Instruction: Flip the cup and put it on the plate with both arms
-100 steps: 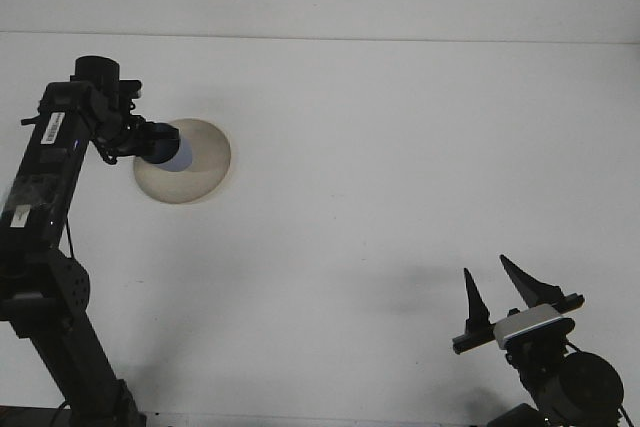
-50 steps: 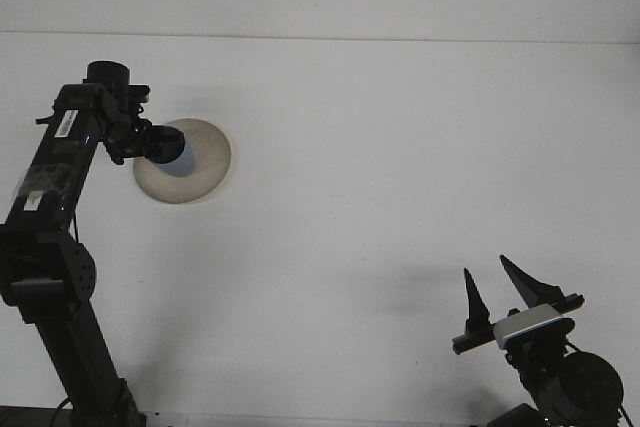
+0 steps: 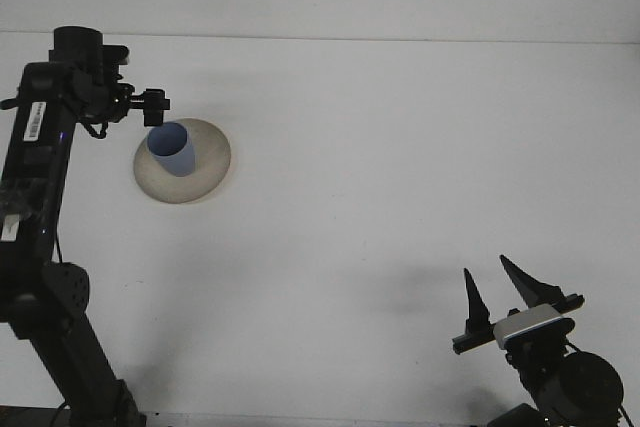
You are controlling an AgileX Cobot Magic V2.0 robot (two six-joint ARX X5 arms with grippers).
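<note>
One blue cup (image 3: pixel 173 149) stands on a round tan plate (image 3: pixel 205 172). The cup is small and plain, a soft blue all over, and its open mouth faces up. It stands upright. It sits about in the middle of the plate. The plate is pale and shallow, and it lies flat on the white table (image 3: pixel 400 167), in the far left part, near the back edge.

The left gripper (image 3: pixel 155 105) hangs just above and behind the cup, at the end of a long black arm that rises from the near left corner. It is not holding the cup. From here I cannot tell if its claw is wide or narrow, because the dark parts all run together.

The right gripper (image 3: pixel 497 289) is down in the near right corner, well apart from the plate. Its two black pointed fingers (image 3: pixel 473 297) stick up with a clear gap between them, so its claw is wide and holds nothing.

Most of the table is bare white. From the plate across to the right edge and down to the near edge lies wide open room.
</note>
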